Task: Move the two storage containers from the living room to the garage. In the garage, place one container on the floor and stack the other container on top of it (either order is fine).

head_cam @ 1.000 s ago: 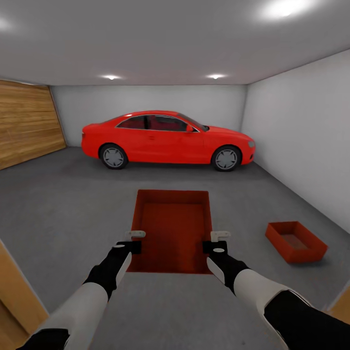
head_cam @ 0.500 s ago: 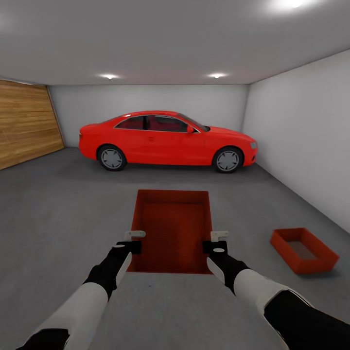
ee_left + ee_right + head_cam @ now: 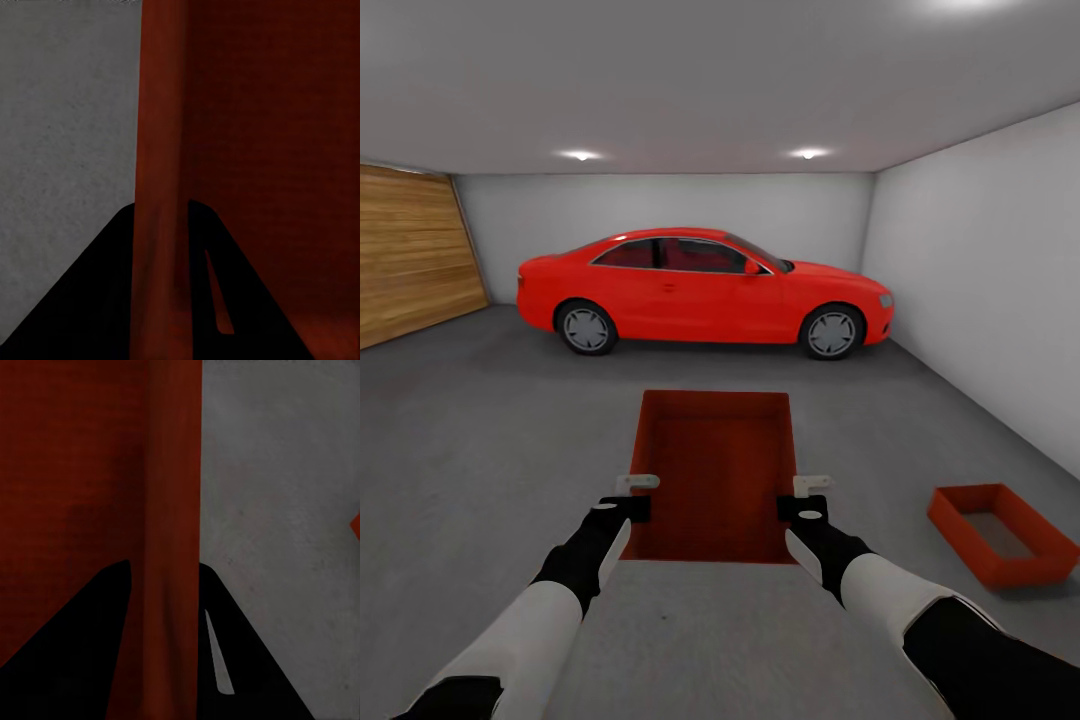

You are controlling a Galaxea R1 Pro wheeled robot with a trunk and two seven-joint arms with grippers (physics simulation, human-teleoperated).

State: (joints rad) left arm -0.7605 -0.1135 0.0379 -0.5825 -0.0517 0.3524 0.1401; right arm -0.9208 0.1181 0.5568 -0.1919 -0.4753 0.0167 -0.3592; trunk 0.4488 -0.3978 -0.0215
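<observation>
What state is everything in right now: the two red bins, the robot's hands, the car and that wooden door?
Carried storage container: held off the floor, open side up, empty.
Second storage container: resting on the concrete floor, empty.
Left gripper: jaws shut on the carried container's left wall.
Right gripper: jaws shut on its right wall.
Red car: parked, doors closed.
Wooden plank door: closed.

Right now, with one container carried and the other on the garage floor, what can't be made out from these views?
- Head view: the concrete floor under the held container is hidden by its base.
- Head view: the container on the floor has its near wall's inner face turned away.
- Head view: the red car hides its far side and the wall base behind it.
- Left wrist view: the left gripper pads are dark silhouettes, contact detail unclear.
- Right wrist view: same for the right gripper.
</observation>
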